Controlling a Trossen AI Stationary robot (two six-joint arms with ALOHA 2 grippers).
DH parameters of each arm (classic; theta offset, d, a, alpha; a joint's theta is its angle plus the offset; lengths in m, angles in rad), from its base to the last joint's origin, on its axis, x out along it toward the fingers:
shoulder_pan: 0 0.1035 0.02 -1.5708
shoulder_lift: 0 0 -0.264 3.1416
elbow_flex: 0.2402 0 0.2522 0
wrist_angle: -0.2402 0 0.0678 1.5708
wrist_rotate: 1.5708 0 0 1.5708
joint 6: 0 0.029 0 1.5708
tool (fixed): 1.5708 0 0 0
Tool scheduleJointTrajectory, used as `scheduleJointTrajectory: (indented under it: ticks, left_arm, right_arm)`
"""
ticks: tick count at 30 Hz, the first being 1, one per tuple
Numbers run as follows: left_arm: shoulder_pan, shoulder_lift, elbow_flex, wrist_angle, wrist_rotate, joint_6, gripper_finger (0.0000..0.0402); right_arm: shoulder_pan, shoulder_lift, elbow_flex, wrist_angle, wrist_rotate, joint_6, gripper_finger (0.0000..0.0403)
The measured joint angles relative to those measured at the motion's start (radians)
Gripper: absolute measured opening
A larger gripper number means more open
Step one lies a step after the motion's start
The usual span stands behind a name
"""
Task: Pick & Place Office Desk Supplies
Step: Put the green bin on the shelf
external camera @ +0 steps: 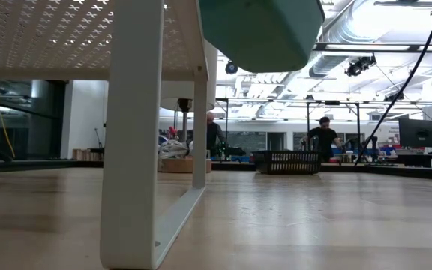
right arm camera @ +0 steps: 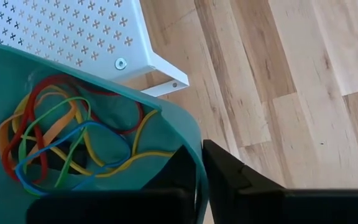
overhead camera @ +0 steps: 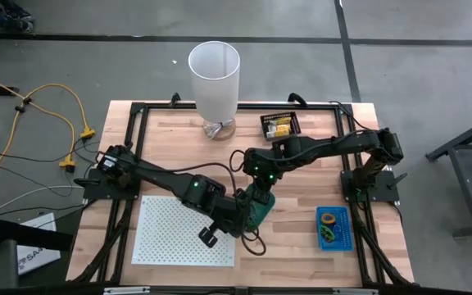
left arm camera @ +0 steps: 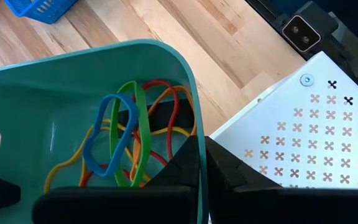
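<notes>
A teal bin (overhead camera: 260, 210) hangs above the middle of the table, clear of the wood, and its underside (external camera: 261, 30) shows in the low view. Coloured rubber bands (left arm camera: 129, 137) lie loose in it: blue, green, red, orange and yellow, seen also in the right wrist view as rubber bands (right arm camera: 67, 137). My left gripper (left arm camera: 201, 146) is shut on the bin's rim on the side next to the white board. My right gripper (right arm camera: 199, 152) is shut on the rim on the bin's far side. My left gripper pinches the bin's side wall at the rim (left arm camera: 197, 134), one finger inside the bin and one outside. It comes slanting down from the table's left. The bin is lifted clear of the table. My right gripper pinches the bin's wall at the rim (right arm camera: 194, 146), near a rounded corner, one finger inside and one outside. It comes slanting down from the table's far right. The bin hangs clear of the table.
A white perforated board (overhead camera: 185, 231) stands on legs at the near left, right beside the bin. A tall white cylinder (overhead camera: 214, 78) stands at the far edge, a black basket (overhead camera: 279, 125) with yellow packets to its right. A blue basket (overhead camera: 333, 227) sits near right.
</notes>
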Motion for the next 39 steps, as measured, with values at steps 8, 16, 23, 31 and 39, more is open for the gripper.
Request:
scheduleJointTrajectory:
  ticks: [8, 16, 23, 31, 39]
  left_arm:
    - [-0.012, 0.0, 0.0, -0.01, -0.001, 0.0, 0.0001]
    - [-0.018, 0.0, 0.0, -0.013, -0.002, -0.003, 0.0001]
    - [-0.018, 0.0, 0.0, -0.013, -0.003, -0.003, 0.0001]
    - [-0.029, 0.0, 0.0, -0.013, -0.005, -0.007, 0.0001]
    - [-0.036, 0.0, 0.0, -0.021, -0.005, -0.015, 0.0]
  right_arm:
    - [0.0, 0.0, 0.0, 0.014, -0.003, 0.014, 0.0053]
    - [0.0, 0.0, 0.0, 0.027, -0.013, 0.022, 0.01]
    - [0.0, 0.0, 0.0, 0.029, -0.056, 0.025, 0.0146]
    - [0.0, 0.0, 0.0, 0.039, -0.055, 0.025, 0.0179]
    - [0.0, 0.0, 0.0, 0.039, -0.057, 0.029, 0.018]
